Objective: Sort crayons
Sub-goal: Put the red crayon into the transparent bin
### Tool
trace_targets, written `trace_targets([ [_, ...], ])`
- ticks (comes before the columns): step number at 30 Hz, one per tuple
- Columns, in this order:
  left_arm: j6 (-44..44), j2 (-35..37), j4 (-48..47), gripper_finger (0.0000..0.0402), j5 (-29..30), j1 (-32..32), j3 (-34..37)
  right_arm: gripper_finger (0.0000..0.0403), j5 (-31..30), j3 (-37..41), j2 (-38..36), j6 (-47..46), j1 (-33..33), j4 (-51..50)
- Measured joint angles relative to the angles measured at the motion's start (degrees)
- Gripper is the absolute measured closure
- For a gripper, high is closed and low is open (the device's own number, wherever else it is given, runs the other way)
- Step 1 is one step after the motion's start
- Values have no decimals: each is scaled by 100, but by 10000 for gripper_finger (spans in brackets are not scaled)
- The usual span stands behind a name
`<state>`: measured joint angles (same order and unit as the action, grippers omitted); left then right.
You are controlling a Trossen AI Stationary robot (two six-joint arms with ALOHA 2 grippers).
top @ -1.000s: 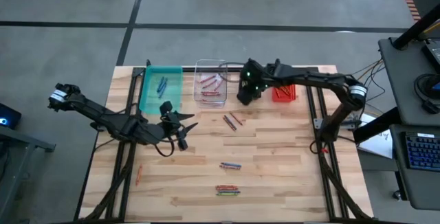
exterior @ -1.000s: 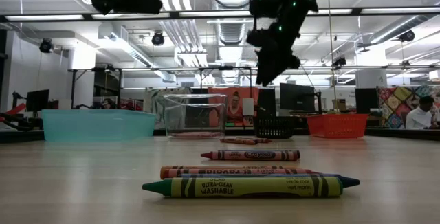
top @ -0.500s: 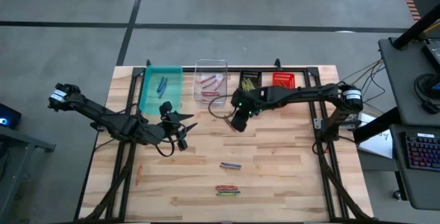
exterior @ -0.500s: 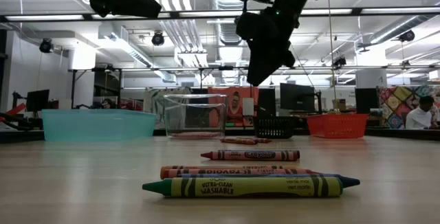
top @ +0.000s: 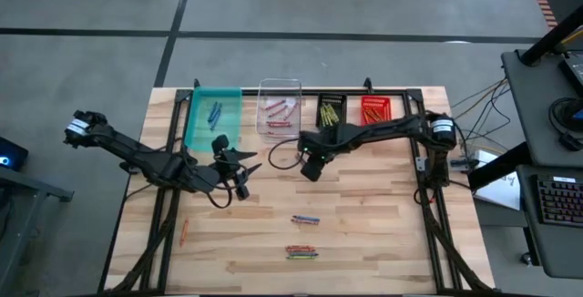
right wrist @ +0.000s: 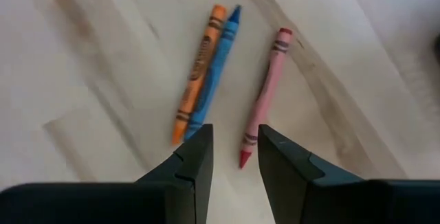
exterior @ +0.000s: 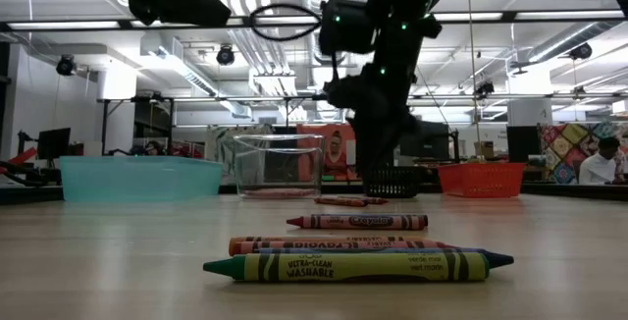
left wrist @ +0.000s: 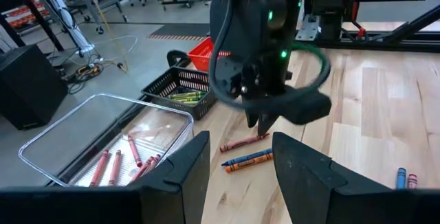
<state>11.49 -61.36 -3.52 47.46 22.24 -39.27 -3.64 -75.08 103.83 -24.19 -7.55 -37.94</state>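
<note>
Three crayons lie loose on the counter [top: 383,233] in front of the bins: a red crayon [right wrist: 265,95] beside an orange crayon [right wrist: 199,69] and a blue crayon [right wrist: 214,71] that touch each other. The right gripper [right wrist: 232,157], back over the black bin a second ago, has swung out and dropped low over the red one, fingers apart and narrowing, holding nothing. A pickup looks imminent, while the left gripper [left wrist: 237,165] waits open nearby and other crayons [top: 303,235] lie farther forward.
</note>
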Motion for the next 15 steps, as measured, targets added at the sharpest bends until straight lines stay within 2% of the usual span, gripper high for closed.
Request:
trace_targets([
  [3,0,-45,1,261,0,0,0,300,-244,-6,152,-95,-9,-8],
  [15,-26,-91,6,261,0,0,0,310,-350,-4,508,-137,-22,153],
])
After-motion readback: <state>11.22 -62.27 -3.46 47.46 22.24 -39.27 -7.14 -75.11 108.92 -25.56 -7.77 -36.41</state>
